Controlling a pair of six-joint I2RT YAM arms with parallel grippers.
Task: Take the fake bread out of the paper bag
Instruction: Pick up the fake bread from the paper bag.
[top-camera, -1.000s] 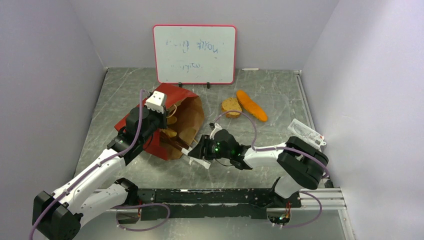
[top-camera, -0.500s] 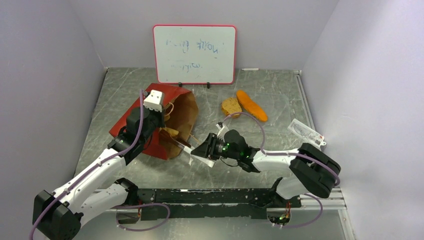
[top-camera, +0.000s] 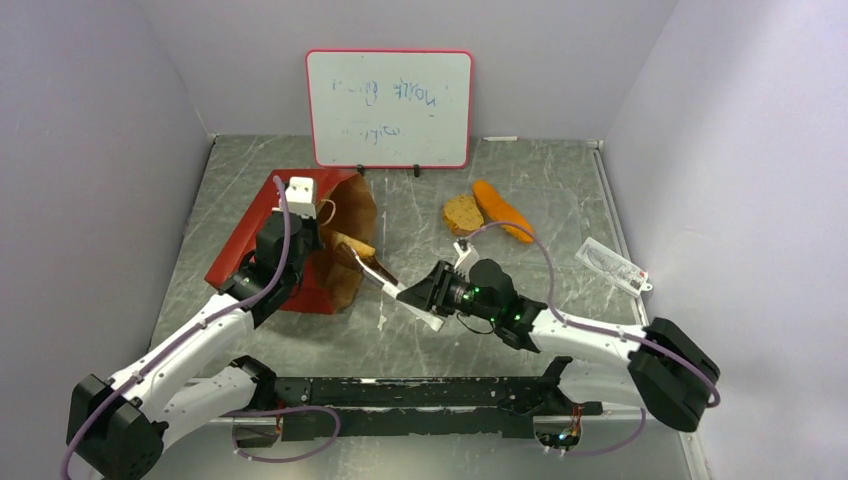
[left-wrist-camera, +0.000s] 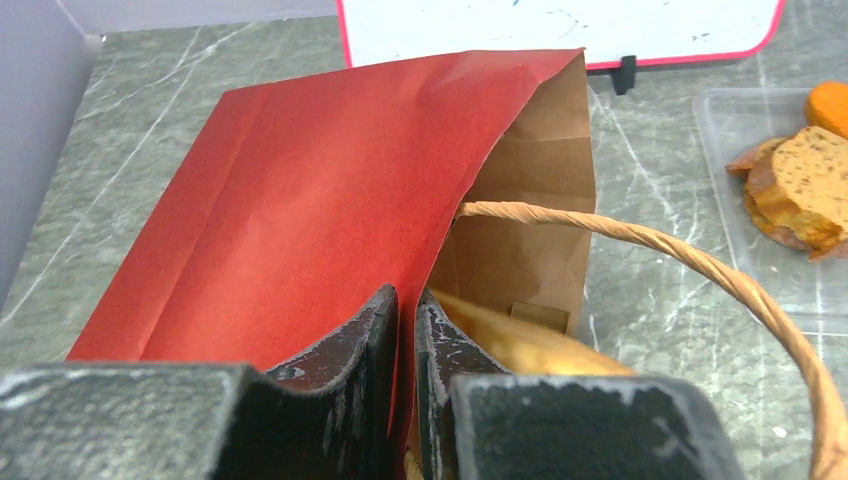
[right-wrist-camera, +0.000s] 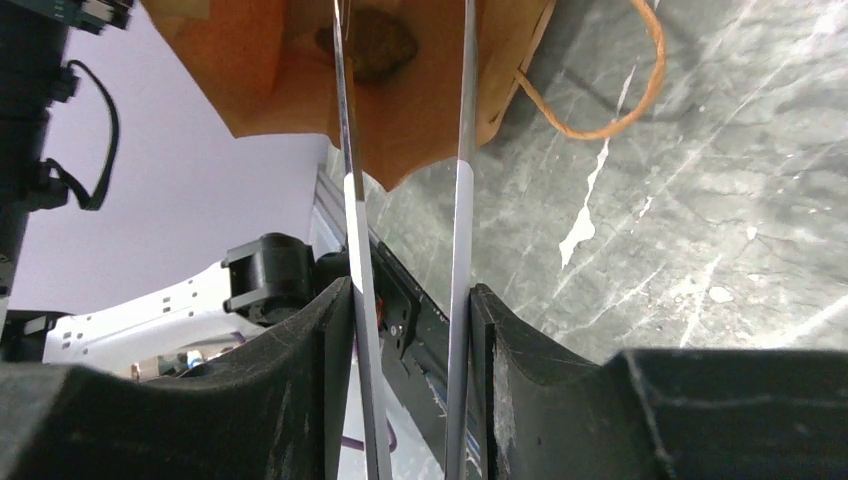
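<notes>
The red paper bag (top-camera: 250, 262) lies on its side with its brown mouth toward the right. My left gripper (left-wrist-camera: 405, 305) is shut on the bag's red upper wall (left-wrist-camera: 300, 180) at the mouth. A yellowish bread piece (left-wrist-camera: 520, 345) shows just inside. My right gripper (right-wrist-camera: 410, 310) is shut on metal tongs (right-wrist-camera: 350, 150), which reach into the bag mouth. A small brown roll (right-wrist-camera: 370, 40) sits between their tips. In the top view the tongs (top-camera: 385, 282) meet a tan roll (top-camera: 352, 245) at the mouth. A round slice (top-camera: 462, 213) and a long orange loaf (top-camera: 502, 211) lie outside.
A whiteboard (top-camera: 390, 108) stands at the back. A clear packet (top-camera: 610, 265) lies at the right edge. The slice and the loaf rest on a clear tray (left-wrist-camera: 720, 110). The bag's loop handle (right-wrist-camera: 620, 100) trails on the table.
The left arm has pulled the bag's mouth back and to the left, tilting the bag. The right arm has risen, and the tongs still point into the mouth.
</notes>
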